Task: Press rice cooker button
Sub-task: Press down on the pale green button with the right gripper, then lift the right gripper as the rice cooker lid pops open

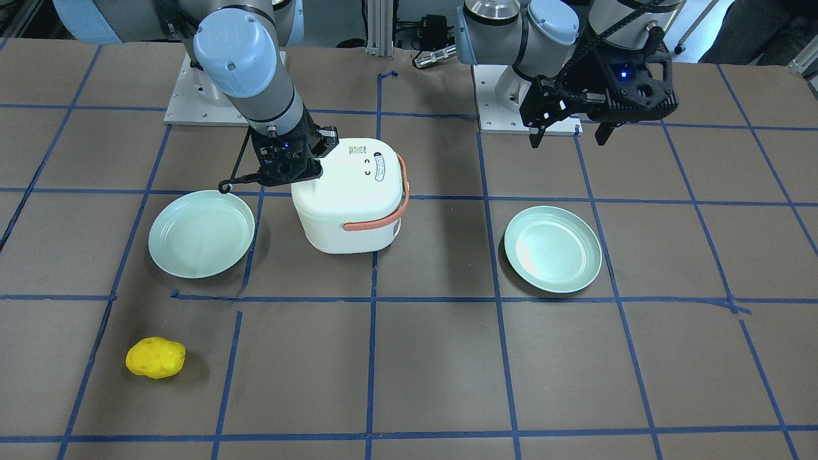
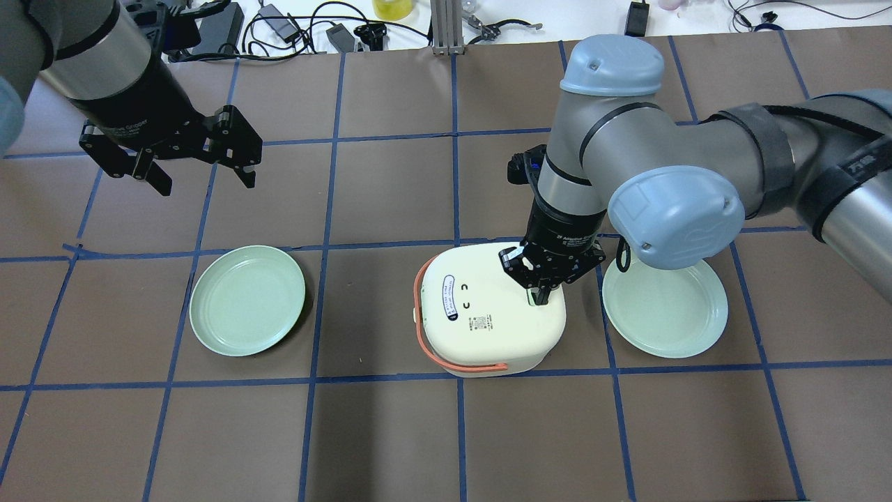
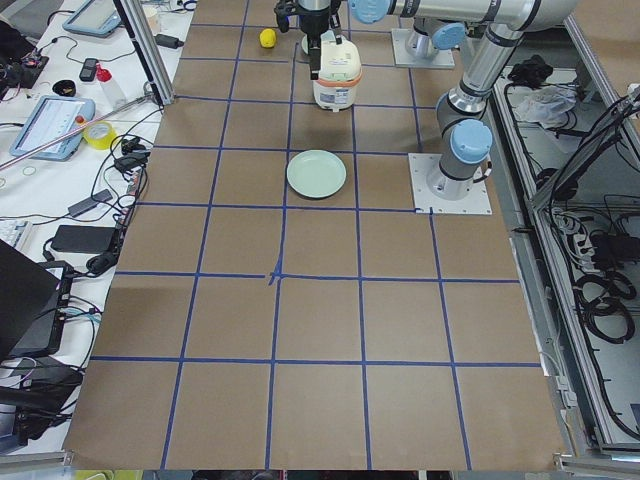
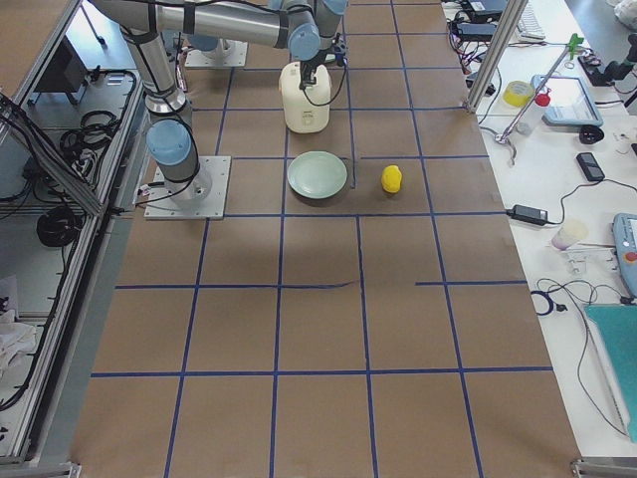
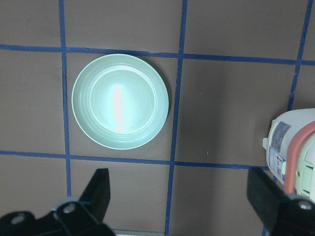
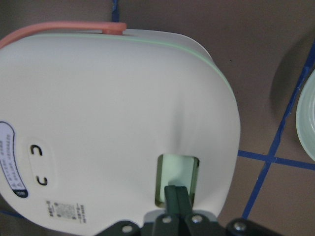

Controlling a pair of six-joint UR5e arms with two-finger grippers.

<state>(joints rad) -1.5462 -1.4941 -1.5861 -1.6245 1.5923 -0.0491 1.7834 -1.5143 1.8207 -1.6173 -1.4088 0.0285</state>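
Observation:
The white rice cooker [image 2: 488, 314] with its salmon-orange strap handle [image 2: 422, 333] stands with its lid down near the table's middle; it also shows in the front-facing view [image 1: 348, 198]. My right gripper [image 2: 540, 296] is shut, its tips pointing down into the pale green button recess [image 6: 177, 178] near the lid's edge. In the right wrist view the closed fingertips [image 6: 177, 194] sit on the button. My left gripper [image 2: 205, 180] is open and empty, held above the table far to the cooker's left, also seen from the front [image 1: 569, 136].
A light green plate [image 2: 247, 300] lies below the left gripper, and it also shows in the left wrist view [image 5: 120, 101]. A second green plate [image 2: 665, 307] lies just right of the cooker. A yellow lumpy object [image 1: 155, 358] lies on the side across from the arm bases.

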